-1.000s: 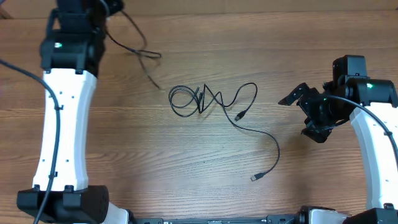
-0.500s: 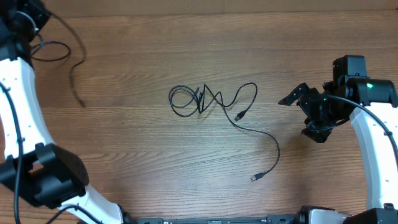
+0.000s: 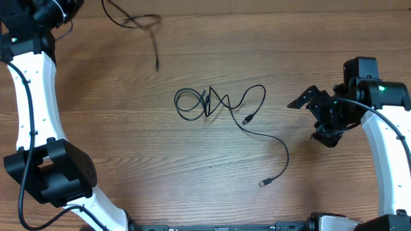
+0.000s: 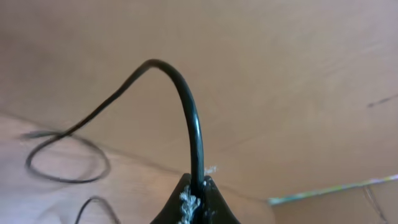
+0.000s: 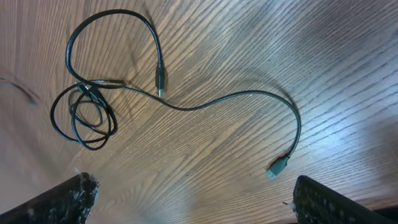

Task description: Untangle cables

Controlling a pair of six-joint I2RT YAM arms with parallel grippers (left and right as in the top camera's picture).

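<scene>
A black cable [image 3: 221, 102] lies on the wooden table at the centre, with coiled loops [image 3: 192, 102] on its left, a small USB plug [image 3: 247, 119] and a USB plug [image 3: 264, 183] at the end of its long tail. It also shows in the right wrist view [image 5: 186, 106]. A second black cable [image 3: 135, 22] hangs at the top left. My left gripper [image 4: 196, 202] is shut on that second cable [image 4: 186, 112], at the top left corner of the overhead view. My right gripper [image 3: 309, 114] is open and empty, right of the centre cable.
The left arm [image 3: 32, 96] runs down the left side of the table. The right arm [image 3: 385, 147] stands along the right edge. The far table edge [image 3: 257, 5] is at the top.
My left arm has swung across the far left, carrying the second cable away from the centre cable; it now trails at the top left. The right arm and centre cable have not moved.
</scene>
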